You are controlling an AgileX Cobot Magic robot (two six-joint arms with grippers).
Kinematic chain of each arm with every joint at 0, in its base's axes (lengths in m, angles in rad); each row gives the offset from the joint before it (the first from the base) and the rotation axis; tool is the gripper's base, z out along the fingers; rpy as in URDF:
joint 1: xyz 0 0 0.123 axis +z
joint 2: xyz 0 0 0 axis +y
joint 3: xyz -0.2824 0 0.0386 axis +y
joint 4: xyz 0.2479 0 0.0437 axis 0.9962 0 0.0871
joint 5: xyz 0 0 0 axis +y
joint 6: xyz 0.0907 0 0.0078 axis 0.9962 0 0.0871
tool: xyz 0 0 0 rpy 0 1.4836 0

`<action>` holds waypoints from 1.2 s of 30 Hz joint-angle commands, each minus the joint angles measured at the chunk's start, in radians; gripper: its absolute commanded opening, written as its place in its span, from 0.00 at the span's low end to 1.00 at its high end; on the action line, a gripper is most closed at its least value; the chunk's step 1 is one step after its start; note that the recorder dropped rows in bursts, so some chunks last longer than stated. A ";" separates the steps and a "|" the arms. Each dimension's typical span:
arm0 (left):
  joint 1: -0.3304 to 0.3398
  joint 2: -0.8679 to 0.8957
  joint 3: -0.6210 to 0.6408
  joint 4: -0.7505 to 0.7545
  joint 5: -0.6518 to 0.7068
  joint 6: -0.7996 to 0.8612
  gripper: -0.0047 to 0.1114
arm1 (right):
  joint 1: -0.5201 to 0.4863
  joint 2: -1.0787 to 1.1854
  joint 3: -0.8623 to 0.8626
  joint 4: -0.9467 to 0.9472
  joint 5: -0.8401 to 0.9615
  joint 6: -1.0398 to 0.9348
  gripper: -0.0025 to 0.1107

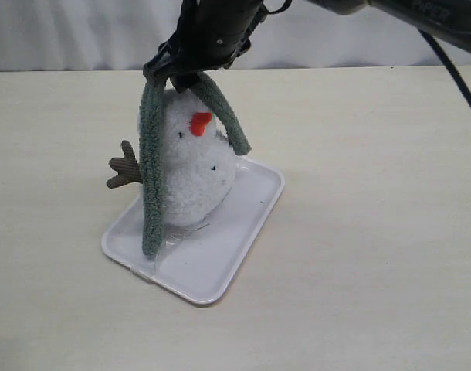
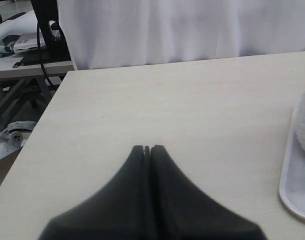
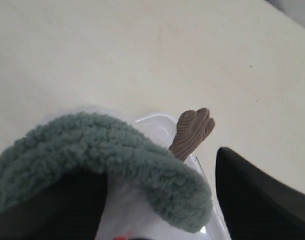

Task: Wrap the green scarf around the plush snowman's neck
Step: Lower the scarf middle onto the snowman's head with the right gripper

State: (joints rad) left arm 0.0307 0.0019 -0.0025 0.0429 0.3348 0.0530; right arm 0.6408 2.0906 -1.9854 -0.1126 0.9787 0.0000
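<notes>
Holds the right hand (image 1: pixel 176 76) spread wide just over the head of the plush snowman (image 1: pixel 193 174). Has the green scarf (image 1: pixel 150 162) arched beneath that hand: one long strand straight down to the white tray (image 1: pixel 220 263), a shorter strand ending past the orange nose (image 1: pixel 201 122) on the hand's other side. Has the scarf's top hung on the hand. Cannot make out the neck in the white fluff. From the right wrist, shows scarf bunched over one dark finger (image 3: pixel 52 205), a clear gap before the other, a brown twig arm (image 3: pixel 192 132) just beyond. Holds the left hand (image 2: pixel 147 149) pressed together on nothing, above bare tabletop (image 2: pixel 167 100), the tray's rim and a blurred scrap of plush cut off nearby.
</notes>
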 commanded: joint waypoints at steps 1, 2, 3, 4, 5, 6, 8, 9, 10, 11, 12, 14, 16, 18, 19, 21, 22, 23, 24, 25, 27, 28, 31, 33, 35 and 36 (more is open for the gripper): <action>-0.007 -0.002 0.003 -0.002 -0.012 -0.002 0.04 | -0.016 0.031 -0.003 0.038 0.000 0.027 0.55; -0.007 -0.002 0.003 -0.002 -0.012 -0.002 0.04 | -0.016 0.035 -0.003 0.047 0.006 0.027 0.55; -0.007 -0.002 0.003 -0.002 -0.012 -0.002 0.04 | -0.016 0.036 -0.003 0.062 0.019 0.025 0.55; -0.007 -0.002 0.003 -0.002 -0.012 -0.002 0.04 | -0.016 0.037 -0.003 0.072 0.033 0.018 0.55; -0.007 -0.002 0.003 -0.002 -0.012 -0.002 0.04 | -0.016 0.037 -0.003 0.074 0.046 0.016 0.55; -0.007 -0.002 0.003 -0.002 -0.012 -0.002 0.04 | -0.016 0.037 -0.003 0.072 0.064 0.013 0.55; -0.007 -0.002 0.003 -0.002 -0.012 -0.002 0.04 | -0.018 0.035 -0.007 0.067 0.095 0.013 0.55; -0.007 -0.002 0.003 -0.002 -0.012 -0.002 0.04 | -0.018 0.035 -0.017 0.072 0.111 0.013 0.55; -0.007 -0.002 0.003 -0.002 -0.012 -0.002 0.04 | -0.021 0.035 -0.028 0.080 0.128 0.013 0.55; -0.007 -0.002 0.003 -0.002 -0.012 -0.002 0.04 | -0.021 0.035 -0.042 0.088 0.139 0.013 0.55; -0.007 -0.002 0.003 -0.002 -0.012 -0.002 0.04 | -0.022 0.035 -0.059 0.103 0.152 0.013 0.55; -0.007 -0.002 0.003 -0.002 -0.012 -0.002 0.04 | -0.022 0.035 -0.095 0.124 0.172 0.013 0.55; -0.007 -0.002 0.003 -0.002 -0.012 -0.002 0.04 | -0.022 0.035 -0.130 0.124 0.188 0.013 0.55; -0.007 -0.002 0.003 -0.002 -0.012 -0.002 0.04 | -0.027 0.035 -0.170 0.124 0.229 0.020 0.55; -0.007 -0.002 0.003 -0.002 -0.012 -0.002 0.04 | -0.027 0.035 -0.177 0.124 0.242 0.021 0.55; -0.007 -0.002 0.003 -0.002 -0.012 -0.002 0.04 | -0.027 0.035 -0.179 0.120 0.242 0.014 0.55; -0.007 -0.002 0.003 -0.002 -0.012 -0.002 0.04 | -0.027 0.035 -0.179 0.120 0.242 0.010 0.55; -0.007 -0.002 0.003 -0.002 -0.012 -0.002 0.04 | -0.027 0.035 -0.179 0.123 0.242 0.010 0.55; -0.007 -0.002 0.003 -0.002 -0.012 -0.002 0.04 | -0.024 0.035 -0.179 0.127 0.242 0.000 0.55; -0.007 -0.002 0.003 -0.002 -0.012 -0.002 0.04 | -0.020 0.033 -0.179 0.130 0.242 -0.011 0.53; -0.007 -0.002 0.003 -0.002 -0.012 -0.002 0.04 | 0.008 0.033 -0.179 0.130 0.201 -0.055 0.37; -0.007 -0.002 0.003 -0.002 -0.012 -0.002 0.04 | 0.027 0.033 -0.179 0.128 0.192 -0.105 0.28; -0.007 -0.002 0.003 -0.002 -0.012 -0.002 0.04 | 0.084 0.033 -0.179 0.085 0.188 -0.175 0.06; -0.007 -0.002 0.003 -0.002 -0.012 -0.002 0.04 | 0.095 0.041 -0.179 0.032 0.182 -0.157 0.06; -0.007 -0.002 0.003 -0.002 -0.012 -0.002 0.04 | 0.093 0.053 -0.179 0.015 0.177 -0.125 0.06; -0.007 -0.002 0.003 -0.002 -0.012 -0.002 0.04 | 0.093 0.059 -0.179 0.002 0.177 -0.112 0.06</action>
State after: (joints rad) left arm 0.0307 0.0019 -0.0025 0.0429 0.3348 0.0530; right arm 0.7386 2.1363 -2.1604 -0.0635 1.1711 -0.1407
